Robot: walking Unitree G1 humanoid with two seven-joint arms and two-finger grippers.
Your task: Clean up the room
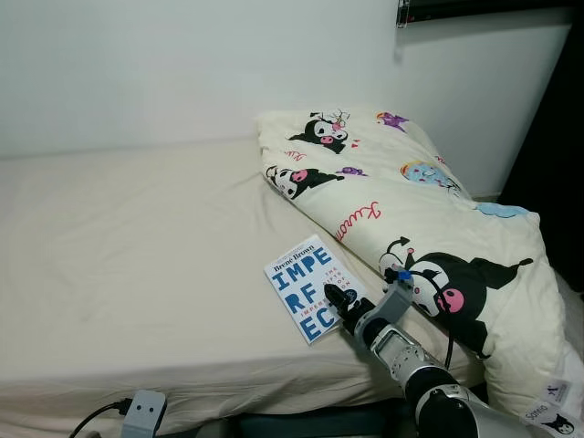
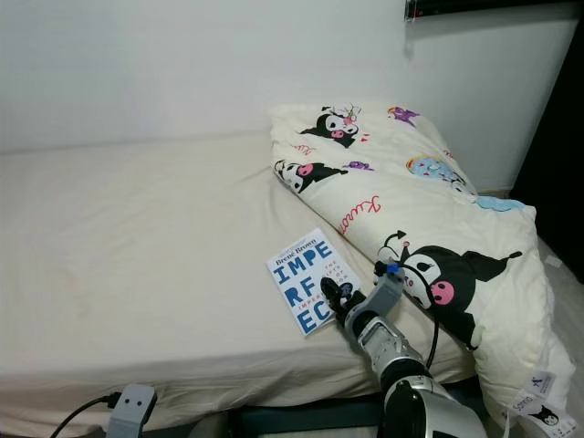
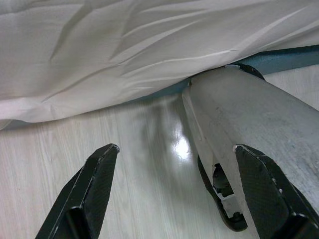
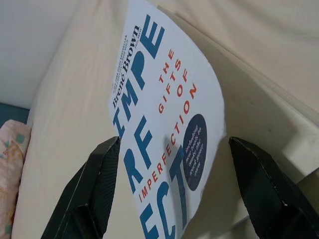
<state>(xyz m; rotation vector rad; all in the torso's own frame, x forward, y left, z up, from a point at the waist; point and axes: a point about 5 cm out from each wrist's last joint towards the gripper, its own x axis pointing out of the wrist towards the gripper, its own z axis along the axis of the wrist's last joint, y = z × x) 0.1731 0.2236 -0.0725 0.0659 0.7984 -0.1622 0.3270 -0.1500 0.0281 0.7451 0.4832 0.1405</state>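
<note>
The right claw (image 1: 334,297) sits low over the near corner of the book (image 1: 312,286), its two black fingers spread wide with the book's raised front cover between them; in the wrist view they stand to either side of the white cover. The book lies flat on the bed (image 1: 137,265), close to the mattress's front edge and just beside the cartoon-print duvet (image 1: 420,228) bunched along the right side. The step appears to be picking the book up. Since it lies flat on soft bedding, a good grasp probably means sliding one finger under the near edge, pressing into the mattress a little, then closing on the cover. The left claw (image 3: 174,194) hangs open by the floor (image 3: 149,164), beside the bed frame.
</note>
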